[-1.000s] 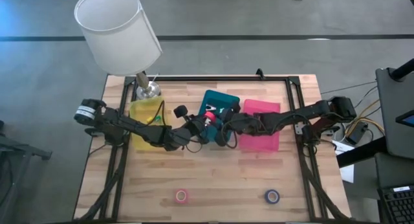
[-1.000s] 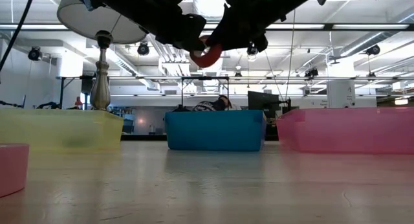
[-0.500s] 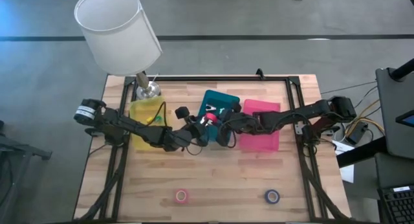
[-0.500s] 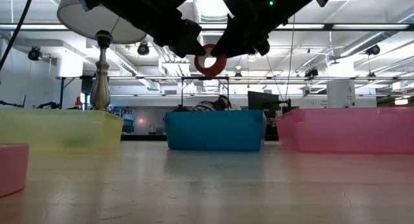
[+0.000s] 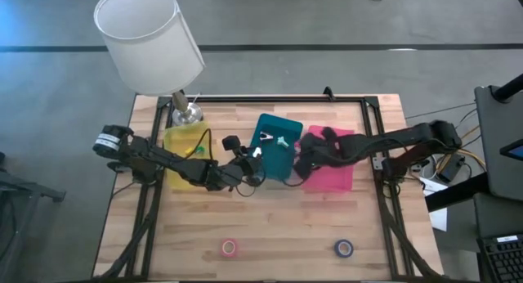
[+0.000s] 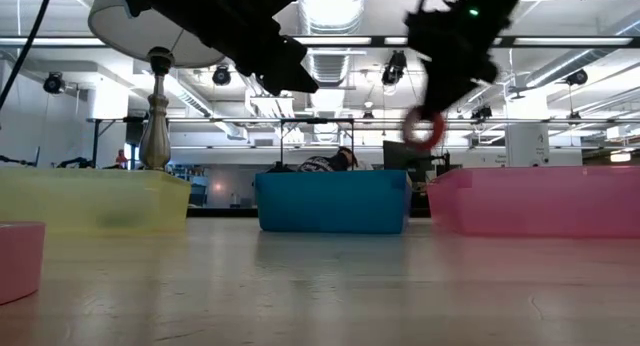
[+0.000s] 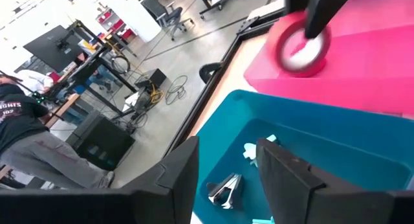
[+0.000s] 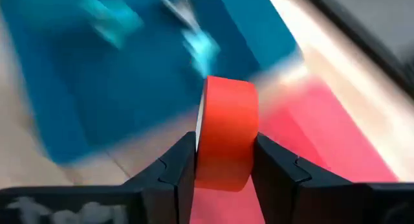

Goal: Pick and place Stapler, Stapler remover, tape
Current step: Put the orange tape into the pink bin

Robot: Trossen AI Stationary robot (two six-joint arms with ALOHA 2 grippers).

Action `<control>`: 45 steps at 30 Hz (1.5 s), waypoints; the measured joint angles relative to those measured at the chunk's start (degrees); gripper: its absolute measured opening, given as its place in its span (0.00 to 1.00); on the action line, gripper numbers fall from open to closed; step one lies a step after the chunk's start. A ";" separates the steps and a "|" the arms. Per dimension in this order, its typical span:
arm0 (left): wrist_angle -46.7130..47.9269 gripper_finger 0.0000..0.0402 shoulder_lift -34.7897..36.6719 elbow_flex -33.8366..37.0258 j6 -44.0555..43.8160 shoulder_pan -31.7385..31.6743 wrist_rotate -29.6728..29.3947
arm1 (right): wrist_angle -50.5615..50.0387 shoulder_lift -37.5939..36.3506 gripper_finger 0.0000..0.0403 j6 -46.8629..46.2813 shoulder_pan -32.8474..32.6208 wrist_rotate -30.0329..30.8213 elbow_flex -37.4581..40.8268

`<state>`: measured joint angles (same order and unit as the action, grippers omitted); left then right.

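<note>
We note the right gripper (image 8: 223, 160) pinching a red tape roll (image 8: 226, 132) on edge, flat faces against the fingers. It hangs at the near-left edge of the pink bin (image 5: 337, 170), just beside the teal bin (image 5: 276, 128). Release looks best slightly further over pink. The left gripper (image 7: 226, 160) waits parted, empty, beside the teal bin.

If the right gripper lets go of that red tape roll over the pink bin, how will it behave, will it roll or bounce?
The red tape roll is pinched on its flat faces by the right gripper, standing on edge, so it would probably land on its rim and may roll. It looks small and light, so any bounce should be slight. The pink bin has walls that would likely stop it.
</note>
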<state>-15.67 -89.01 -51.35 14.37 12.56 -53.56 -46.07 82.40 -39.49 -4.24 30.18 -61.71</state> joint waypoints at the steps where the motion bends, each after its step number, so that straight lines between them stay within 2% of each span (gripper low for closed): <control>1: -0.02 0.39 0.00 0.00 0.00 0.00 -0.02 | -4.37 -0.24 0.31 -4.05 -0.09 -0.03 0.14; 5: -0.01 0.39 0.00 0.00 -0.11 -0.02 -0.02 | -16.55 -0.16 0.31 -18.44 -0.56 -0.28 1.80; 9: -0.15 0.39 0.00 0.00 -1.19 -0.06 -0.02 | -16.37 -0.13 0.30 -22.04 -0.29 -5.46 5.47; 11: -0.21 0.38 -0.02 0.00 -1.30 -0.09 -0.02 | -12.11 -0.16 0.30 -18.18 0.03 -8.80 7.87; 16: -0.18 0.38 -0.07 0.00 -1.33 -0.13 -0.02 | 6.66 -0.10 0.31 -1.00 0.87 -18.28 13.90; 19: -0.18 0.38 -0.07 0.00 -1.33 -0.20 -0.04 | 14.02 -0.10 0.32 5.59 1.73 -21.24 16.35; 29: -0.13 0.38 -0.09 0.00 -1.31 -0.20 0.11 | 11.56 -0.12 0.37 2.99 6.49 -20.54 18.03; 36: 0.00 0.37 -0.11 0.00 -1.31 -0.20 0.87 | 11.52 -0.14 0.45 3.18 7.15 -16.05 18.88; 41: -0.01 0.37 -0.11 0.00 -1.31 -0.22 2.15 | 7.77 -0.13 0.50 3.68 7.35 -8.28 18.86; 45: -0.11 0.37 -0.11 0.00 -1.31 -0.24 2.64 | 6.95 -0.21 0.52 3.94 7.31 -7.50 18.79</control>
<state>-15.78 -89.12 -51.35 13.06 12.32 -50.92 -39.11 82.19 -35.55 3.07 22.68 -42.93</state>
